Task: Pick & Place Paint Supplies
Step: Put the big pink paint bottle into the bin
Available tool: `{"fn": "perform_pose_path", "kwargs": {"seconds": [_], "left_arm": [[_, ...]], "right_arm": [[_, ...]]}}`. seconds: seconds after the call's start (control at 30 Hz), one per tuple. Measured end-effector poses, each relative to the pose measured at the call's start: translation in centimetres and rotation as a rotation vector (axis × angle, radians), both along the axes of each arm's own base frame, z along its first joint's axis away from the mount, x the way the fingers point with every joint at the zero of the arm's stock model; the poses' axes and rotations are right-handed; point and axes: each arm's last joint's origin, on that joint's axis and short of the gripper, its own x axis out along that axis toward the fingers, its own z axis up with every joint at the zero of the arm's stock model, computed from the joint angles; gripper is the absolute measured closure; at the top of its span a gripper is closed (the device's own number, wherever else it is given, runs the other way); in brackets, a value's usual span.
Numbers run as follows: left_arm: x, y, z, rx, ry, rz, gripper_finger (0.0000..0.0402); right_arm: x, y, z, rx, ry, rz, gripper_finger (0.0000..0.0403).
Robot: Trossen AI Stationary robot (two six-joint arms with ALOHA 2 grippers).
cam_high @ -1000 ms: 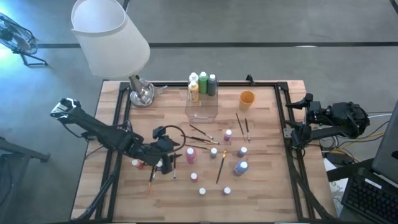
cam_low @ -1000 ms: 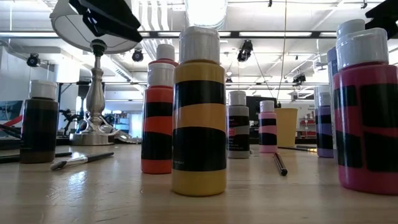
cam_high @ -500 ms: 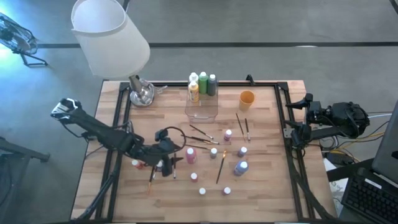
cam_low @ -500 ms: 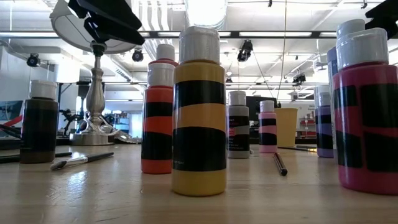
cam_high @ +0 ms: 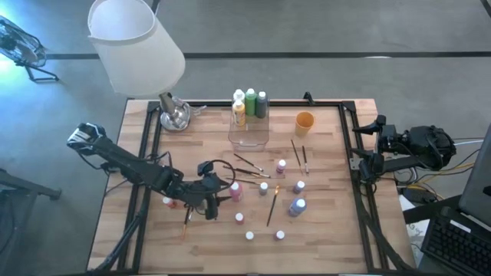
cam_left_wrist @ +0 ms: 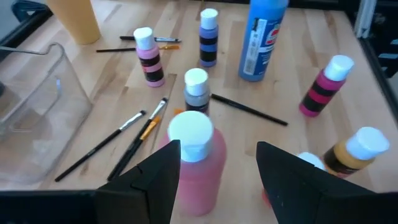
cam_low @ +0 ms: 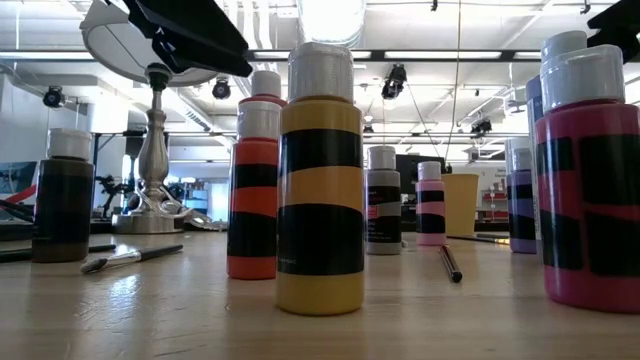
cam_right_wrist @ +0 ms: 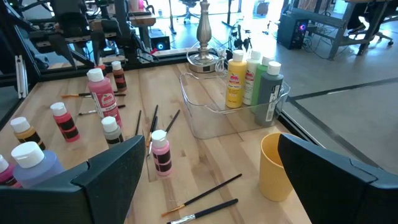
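Note:
My left gripper (cam_high: 221,193) (cam_left_wrist: 219,149) is open at the table's near left, just left of a tall pink bottle with a white cap (cam_high: 235,189) (cam_left_wrist: 194,163). The bottle stands upright on its base between the two fingers, and I see no touch. More small capped bottles (cam_high: 297,206) and thin brushes (cam_high: 247,162) (cam_high: 271,205) are spread over the middle of the table. Four bottles (cam_high: 249,102) stand in the clear box (cam_high: 248,134). My right gripper (cam_right_wrist: 210,140) waits open off the table's right edge (cam_high: 383,149).
An orange cup (cam_high: 304,121) stands right of the clear box. A lamp with a white shade (cam_high: 134,46) rises from its metal base (cam_high: 175,115) at the far left corner. In the low view, yellow (cam_low: 320,180) and orange-red (cam_low: 253,190) bottles stand close to the table's near edge.
My left gripper has moved toward the table's right edge and a little down, up to the tall pink bottle, with its fingers still open. The bottles and brushes have stayed in place.

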Motion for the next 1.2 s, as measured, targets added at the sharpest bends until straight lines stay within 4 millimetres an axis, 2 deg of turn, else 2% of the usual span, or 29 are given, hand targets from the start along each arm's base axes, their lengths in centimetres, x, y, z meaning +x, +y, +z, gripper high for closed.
{"fn": "perform_pose_path", "kwargs": {"seconds": [0.4, 1.2], "left_arm": [[1.0, 1.2, -0.7, 0.013, 0.021, 0.054, 0.0186], [2.4, 1.7, -1.9, 0.002, 0.029, 0.063, 0.0186]], "right_arm": [[0.0, 0.0, 0.0, 0.0, 0.0, 0.0, 0.0039], [0.0, 0.0, 0.0, 0.0, 0.001, 0.0, 0.0039]]}}
